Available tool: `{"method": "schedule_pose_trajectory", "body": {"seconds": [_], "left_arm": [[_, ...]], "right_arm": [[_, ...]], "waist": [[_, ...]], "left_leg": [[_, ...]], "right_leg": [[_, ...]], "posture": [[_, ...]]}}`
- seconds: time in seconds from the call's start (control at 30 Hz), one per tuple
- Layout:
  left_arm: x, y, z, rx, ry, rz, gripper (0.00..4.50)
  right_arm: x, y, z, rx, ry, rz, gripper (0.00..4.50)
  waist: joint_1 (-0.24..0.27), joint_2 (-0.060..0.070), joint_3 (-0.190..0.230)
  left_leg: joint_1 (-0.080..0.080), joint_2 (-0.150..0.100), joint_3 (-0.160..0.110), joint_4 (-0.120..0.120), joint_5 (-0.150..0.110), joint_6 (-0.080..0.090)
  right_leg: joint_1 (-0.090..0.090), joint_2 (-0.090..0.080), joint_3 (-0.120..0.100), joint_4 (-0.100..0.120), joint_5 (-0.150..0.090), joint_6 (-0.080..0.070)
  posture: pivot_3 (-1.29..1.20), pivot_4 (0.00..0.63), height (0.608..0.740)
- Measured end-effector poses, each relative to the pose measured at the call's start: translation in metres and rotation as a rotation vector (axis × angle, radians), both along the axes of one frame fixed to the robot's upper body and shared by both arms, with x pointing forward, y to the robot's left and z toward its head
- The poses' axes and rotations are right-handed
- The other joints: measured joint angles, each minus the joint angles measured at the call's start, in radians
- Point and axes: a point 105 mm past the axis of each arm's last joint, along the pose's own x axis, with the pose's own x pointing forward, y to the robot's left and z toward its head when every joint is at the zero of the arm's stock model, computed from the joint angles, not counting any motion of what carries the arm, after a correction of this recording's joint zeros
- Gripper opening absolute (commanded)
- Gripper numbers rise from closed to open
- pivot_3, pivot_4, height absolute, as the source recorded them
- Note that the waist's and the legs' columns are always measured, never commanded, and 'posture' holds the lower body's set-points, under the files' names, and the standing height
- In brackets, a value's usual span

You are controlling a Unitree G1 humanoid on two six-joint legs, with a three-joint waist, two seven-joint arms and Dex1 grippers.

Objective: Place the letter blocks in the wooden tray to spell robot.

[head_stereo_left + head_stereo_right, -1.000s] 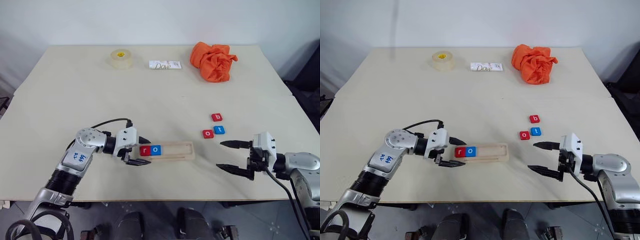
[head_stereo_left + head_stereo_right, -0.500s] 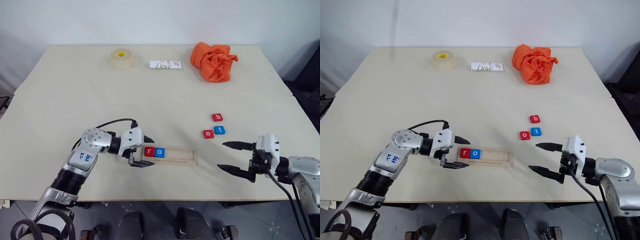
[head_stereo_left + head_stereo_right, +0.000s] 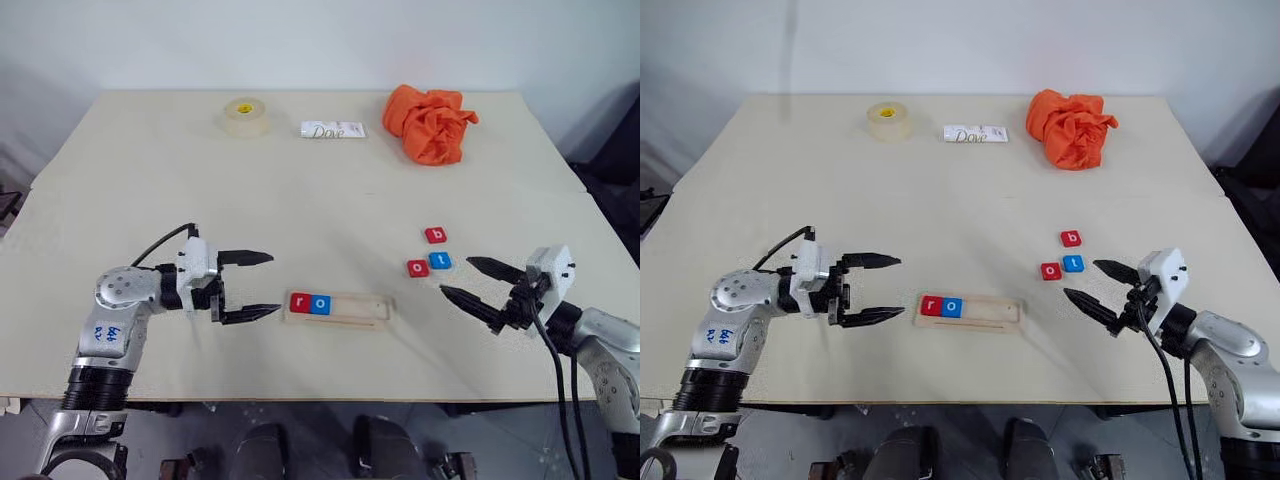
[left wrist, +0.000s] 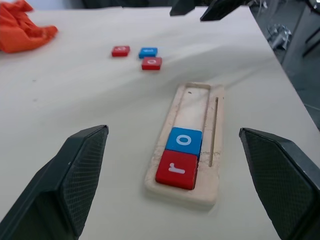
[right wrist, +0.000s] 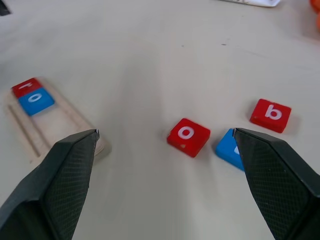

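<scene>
The wooden tray [image 3: 337, 309] lies near the table's [image 3: 300, 190] front edge, holding a red "r" block [image 3: 300, 303] and a blue "o" block [image 3: 319, 304] side by side at its left end. Three loose blocks — red "b" [image 3: 435, 236], red "o" [image 3: 417, 268], blue "t" [image 3: 439, 261] — sit close together to its right. The left gripper [image 3: 250, 286] hovers beside the tray's left end, fingers spread wide, empty; the right gripper [image 3: 463, 280] — equally wide, empty — points at the loose blocks.
</scene>
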Motion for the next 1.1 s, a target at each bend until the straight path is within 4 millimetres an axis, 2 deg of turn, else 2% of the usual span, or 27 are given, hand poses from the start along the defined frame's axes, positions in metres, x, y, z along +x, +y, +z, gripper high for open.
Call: {"method": "schedule_pose_trajectory", "body": {"seconds": [0.17, 0.4, 0.53, 0.77, 1.1], "left_arm": [[-0.006, 0.008, -0.020, -0.036, 0.016, -0.013, 4.45], [-0.015, 0.017, -0.033, -0.055, 0.052, -0.078, 4.45], [-0.017, 0.028, -0.036, -0.100, 0.071, -0.090, 4.45], [-0.009, 0.029, -0.029, -0.121, 0.057, -0.081, 4.45], [-0.008, 0.027, -0.026, -0.130, 0.068, -0.088, 4.45]], "right_arm": [[0.007, -0.008, -0.003, -0.017, 0.037, -0.147, 4.50], [-0.017, -0.005, -0.022, -0.101, 0.177, -0.172, 4.50], [-0.023, -0.004, -0.009, -0.092, 0.148, -0.212, 4.50], [-0.015, -0.016, 0.010, -0.035, 0.083, -0.316, 4.50], [-0.016, -0.016, 0.009, -0.029, 0.093, -0.315, 4.50]], "waist": [[0.000, 0.000, 0.000], [-0.001, 0.000, 0.000], [-0.002, 0.000, 0.000], [-0.001, -0.001, 0.000], [-0.002, -0.001, 0.000]], "left_leg": [[-0.001, 0.000, 0.000, -0.001, -0.001, 0.001], [-0.001, 0.000, 0.000, 0.001, -0.002, 0.003], [-0.001, 0.001, 0.000, 0.000, -0.003, 0.002], [-0.002, 0.001, 0.000, 0.000, -0.003, 0.002], [-0.002, 0.001, 0.000, 0.000, -0.003, 0.003]], "right_leg": [[0.000, 0.000, 0.000, -0.001, 0.000, 0.000], [0.000, 0.000, 0.000, -0.001, 0.000, 0.000], [0.000, 0.001, 0.000, -0.001, 0.000, 0.000], [0.000, 0.002, 0.000, -0.002, 0.000, 0.000], [0.000, 0.002, 0.000, -0.002, 0.000, 0.000]], "posture": [[0.00, 0.150, 0.740], [0.00, 0.150, 0.740], [0.00, 0.150, 0.740], [0.00, 0.150, 0.740], [0.00, 0.150, 0.740]]}}
